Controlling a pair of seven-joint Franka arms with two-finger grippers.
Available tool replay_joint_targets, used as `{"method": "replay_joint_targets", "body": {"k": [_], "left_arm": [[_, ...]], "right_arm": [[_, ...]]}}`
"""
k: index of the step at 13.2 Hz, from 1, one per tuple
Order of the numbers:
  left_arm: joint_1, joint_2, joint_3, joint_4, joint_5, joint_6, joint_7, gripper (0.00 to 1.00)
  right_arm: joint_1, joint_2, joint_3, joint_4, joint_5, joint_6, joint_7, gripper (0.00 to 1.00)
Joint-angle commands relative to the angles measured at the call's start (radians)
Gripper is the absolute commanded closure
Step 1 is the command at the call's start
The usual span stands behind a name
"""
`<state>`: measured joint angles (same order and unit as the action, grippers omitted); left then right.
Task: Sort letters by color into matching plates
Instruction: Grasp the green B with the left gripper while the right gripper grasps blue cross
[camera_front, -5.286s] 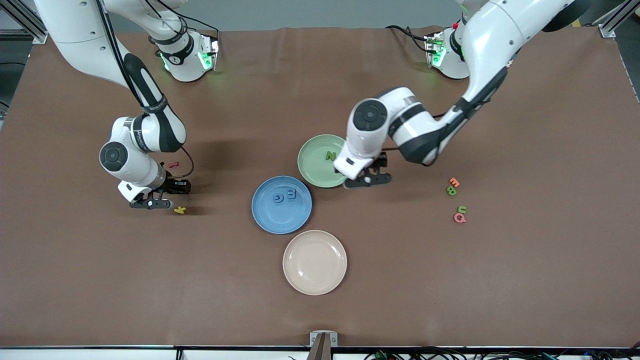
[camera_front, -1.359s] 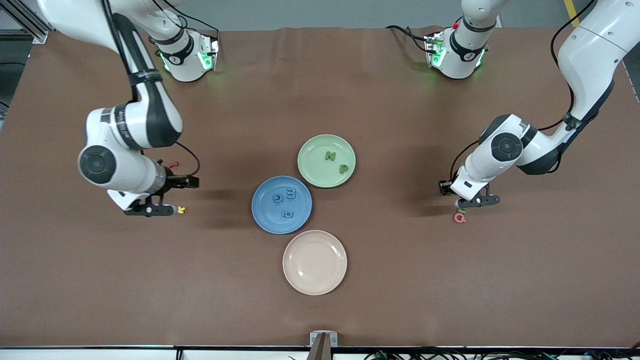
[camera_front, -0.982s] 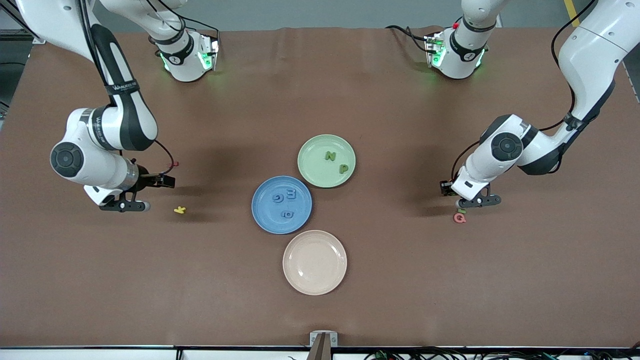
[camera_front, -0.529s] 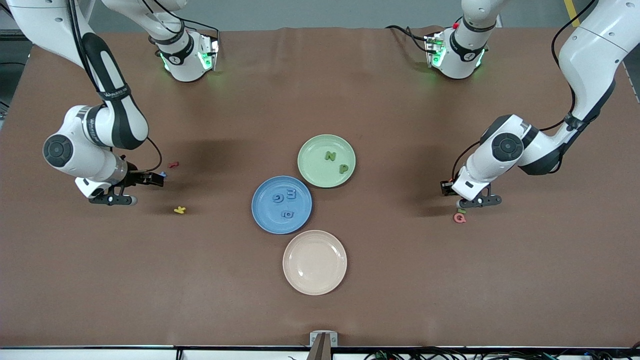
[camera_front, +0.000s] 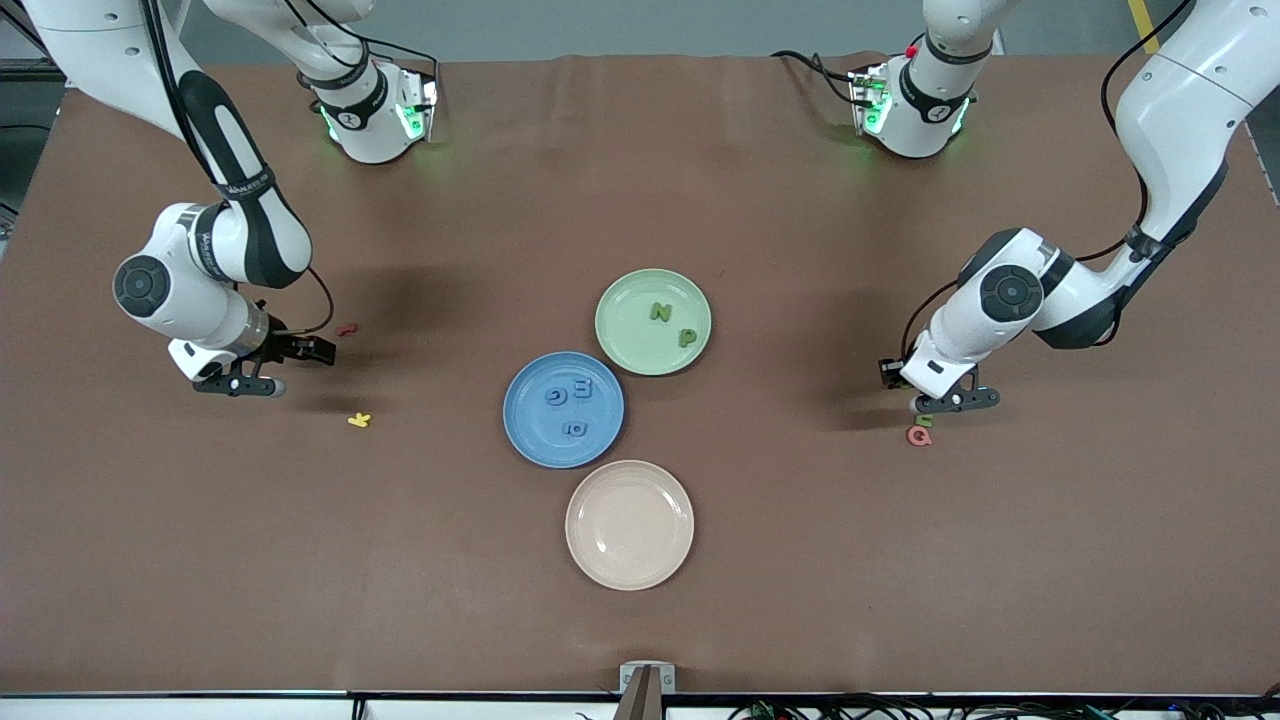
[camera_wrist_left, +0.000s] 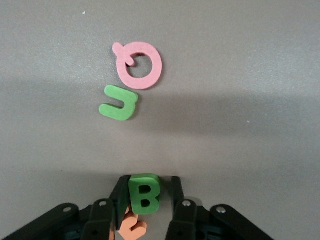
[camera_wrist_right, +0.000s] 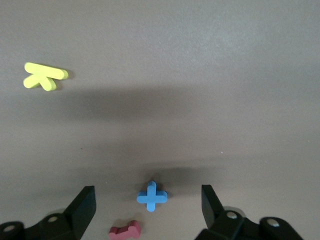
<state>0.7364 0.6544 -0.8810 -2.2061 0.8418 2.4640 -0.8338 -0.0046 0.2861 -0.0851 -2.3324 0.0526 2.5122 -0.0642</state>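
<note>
1. The left gripper (camera_wrist_left: 147, 200) is low over the table toward the left arm's end, its fingers (camera_wrist_left: 176, 192) narrowed on either side of a green letter B (camera_wrist_left: 144, 192); whether they already press it cannot be told. An orange letter (camera_wrist_left: 134, 226) lies just beside the B, between the finger bases.
2. Just out from those fingertips a green letter U (camera_wrist_left: 119, 104) lies flat, and a pink letter Q (camera_wrist_left: 139, 65) lies touching or almost touching it, nearer the front camera.
3. The right gripper (camera_wrist_right: 148, 202) is low toward the right arm's end of the table, its fingers (camera_wrist_right: 82, 205) spread wide and holding nothing. A small blue plus-shaped letter (camera_wrist_right: 152, 196) lies on the table between them.
4. A dark red letter (camera_wrist_right: 125, 230) lies close beside the blue piece; a yellow letter (camera_wrist_right: 44, 76) lies well apart from both, nearer the front camera.
5. In the middle of the table (camera_front: 800, 560) the green plate (camera_front: 625, 345) carries a green N (camera_front: 660, 312) and a green P (camera_front: 687, 338).
6. The blue plate (camera_front: 530, 440), touching or almost touching the green one, carries three blue letters (camera_front: 571, 402).
7. A cream plate (camera_front: 630, 560), empty, sits closest to the table's front edge.
</note>
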Motion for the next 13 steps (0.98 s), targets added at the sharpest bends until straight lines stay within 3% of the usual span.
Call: {"method": "replay_joint_targets", "body": {"k": [1, 3, 7, 13], "left_arm": [[0.004, 0.002, -0.001, -0.012, 0.03, 0.004, -0.018, 0.83], [0.004, 0.001, -0.001, -0.015, 0.03, 0.004, -0.018, 1.0], [0.003, -0.016, -0.012, -0.004, 0.03, 0.004, -0.018, 1.0], [-0.017, -0.021, -0.125, 0.031, 0.026, -0.006, -0.03, 1.0]], "right_arm": [[-0.023, -0.015, 0.018, -0.039, -0.011, 0.034, -0.002, 0.12], [-0.023, 0.014, 0.018, -0.054, -0.011, 0.092, 0.0, 0.15], [-0.023, 0.03, 0.018, -0.071, -0.011, 0.108, 0.001, 0.22], [-0.021, 0.033, 0.018, -0.085, -0.011, 0.108, 0.001, 0.42]]}}
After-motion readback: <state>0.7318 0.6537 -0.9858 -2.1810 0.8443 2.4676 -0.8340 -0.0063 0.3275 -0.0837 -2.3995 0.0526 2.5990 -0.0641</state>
